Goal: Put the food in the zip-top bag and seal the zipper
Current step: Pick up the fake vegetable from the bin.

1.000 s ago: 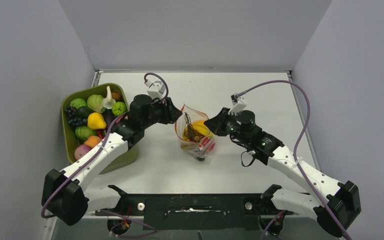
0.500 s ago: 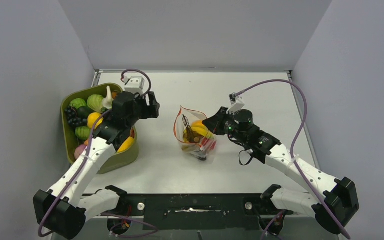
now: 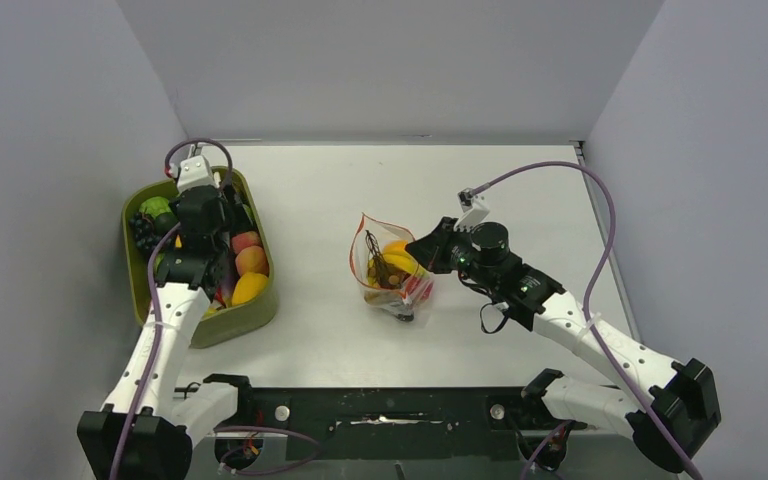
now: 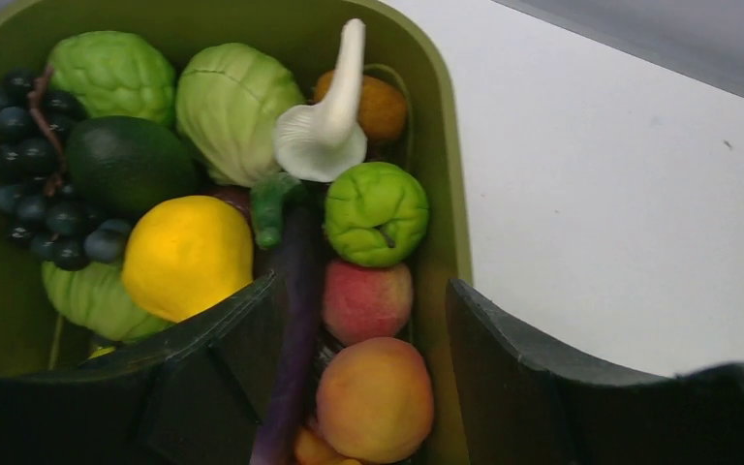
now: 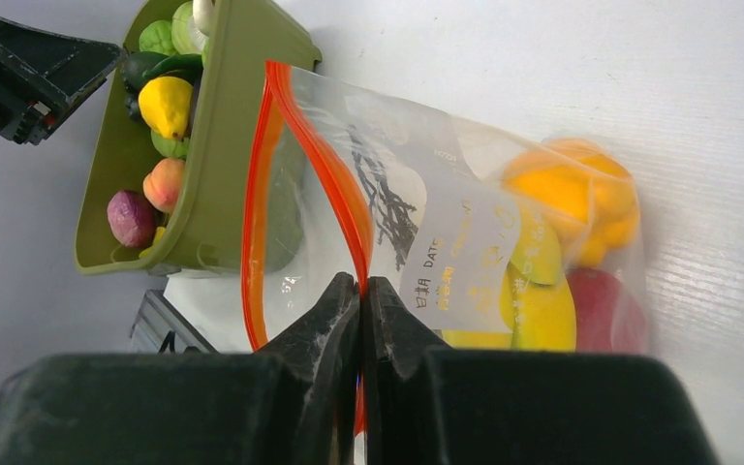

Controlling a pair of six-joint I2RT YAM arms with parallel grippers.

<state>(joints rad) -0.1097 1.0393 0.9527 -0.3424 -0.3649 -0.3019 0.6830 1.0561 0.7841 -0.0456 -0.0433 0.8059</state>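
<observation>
At the middle of the table point(image 3: 530, 190), is that the zip-top bag point(image 3: 392, 262)?

Yes. Its mouth is open, the zipper point(image 5: 251, 208) gaping in a loop. Yellow, orange and red food point(image 5: 567, 194) lies inside.

Any writing on it?

A white panel point(image 5: 455, 252) on the bag reads "DATE"; the rest is too small to tell.

Who holds it?

The right gripper point(image 5: 360, 291). Its arm reaches in from the right, jaws pinched together on the bag's rim at the zipper.

And the other?

The left gripper point(image 4: 358, 310) points forward over the olive-green tray point(image 4: 441, 145), jaws apart and gripping nothing. A purple eggplant point(image 4: 297, 291) and a peach point(image 4: 373, 397) lie between them.

What changed?

A second ago the left arm stretched to the bag's mouth; now it has swung back over the tray at the table's left. The bag and right arm have not moved.
</observation>
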